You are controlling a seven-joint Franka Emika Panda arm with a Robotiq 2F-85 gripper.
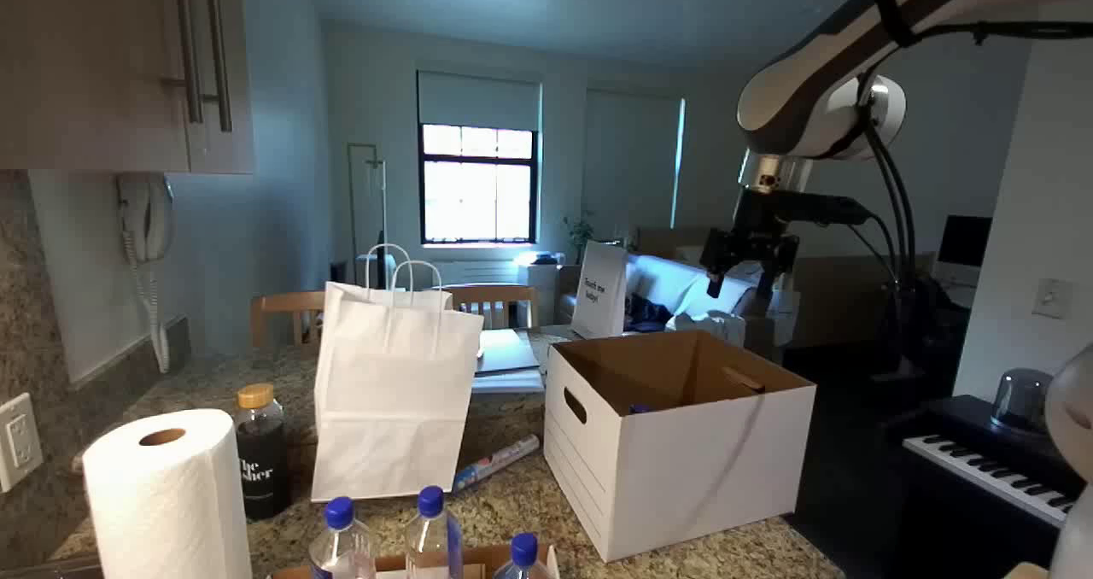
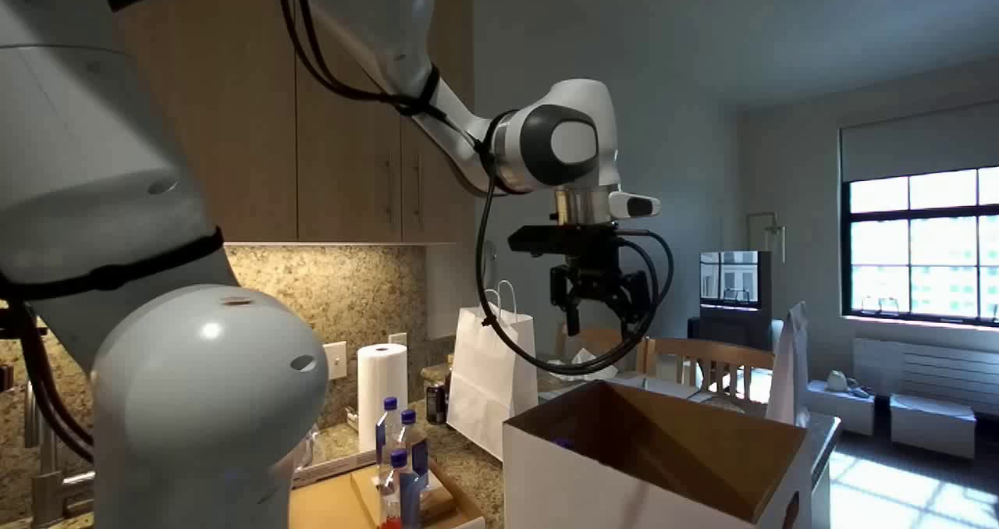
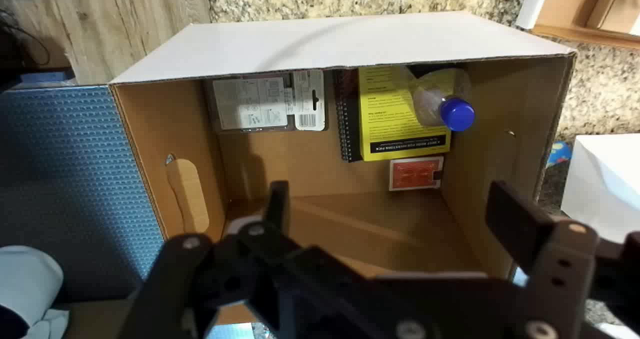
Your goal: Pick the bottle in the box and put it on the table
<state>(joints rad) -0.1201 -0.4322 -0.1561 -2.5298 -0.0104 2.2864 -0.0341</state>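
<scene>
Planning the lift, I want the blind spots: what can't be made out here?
Body of the bottle: hidden by the box in both exterior views.
Base of the bottle: behind its upper part or a box wall in the wrist view.
Part of the box's inside: behind the pincer, wrist view.
Finer text on the yellow item: too small in the wrist view.
Inside of the white paper bag: its sides hide it, both exterior views.
</scene>
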